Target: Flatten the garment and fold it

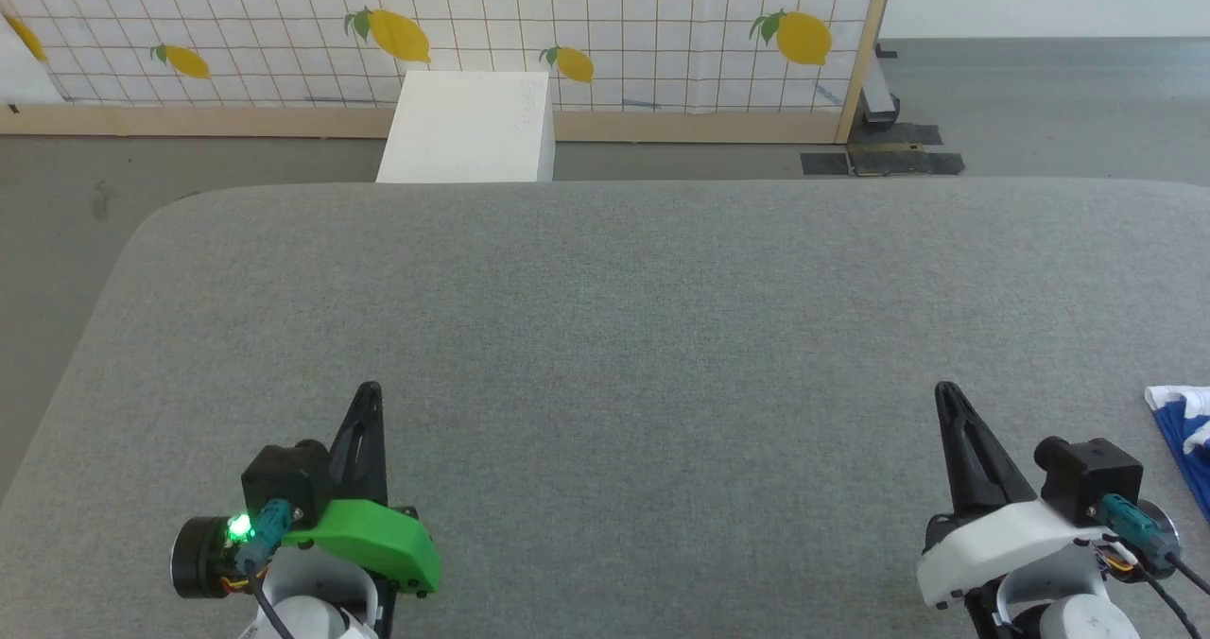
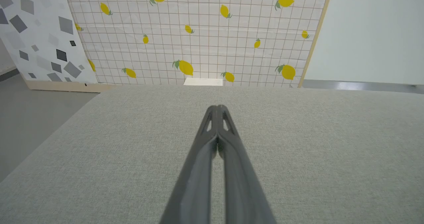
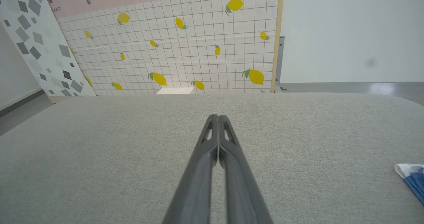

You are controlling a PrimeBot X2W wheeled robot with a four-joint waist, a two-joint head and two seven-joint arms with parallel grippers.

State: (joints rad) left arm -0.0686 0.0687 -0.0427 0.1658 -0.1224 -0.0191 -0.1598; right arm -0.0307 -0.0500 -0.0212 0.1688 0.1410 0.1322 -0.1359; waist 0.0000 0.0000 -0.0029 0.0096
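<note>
A corner of the garment (image 1: 1186,431), royal-blue cloth with a white band, lies at the far right edge of the grey padded table (image 1: 605,336); most of it is cut off by the frame. It also peeks in at the garment (image 3: 412,179) on the right of the right wrist view. My right gripper (image 1: 942,391) hovers to the left of it, apart from it, fingers shut with nothing between them (image 3: 218,117). My left gripper (image 1: 371,391) sits at the lower left, likewise shut and holding nothing (image 2: 217,107).
A white box (image 1: 470,127) stands on the floor beyond the table's far edge, before a lemon-print tiled panel (image 1: 454,25). Grey floor lies to the left of the table's rounded corner (image 1: 161,214). Dark floor plates (image 1: 884,157) sit at the back right.
</note>
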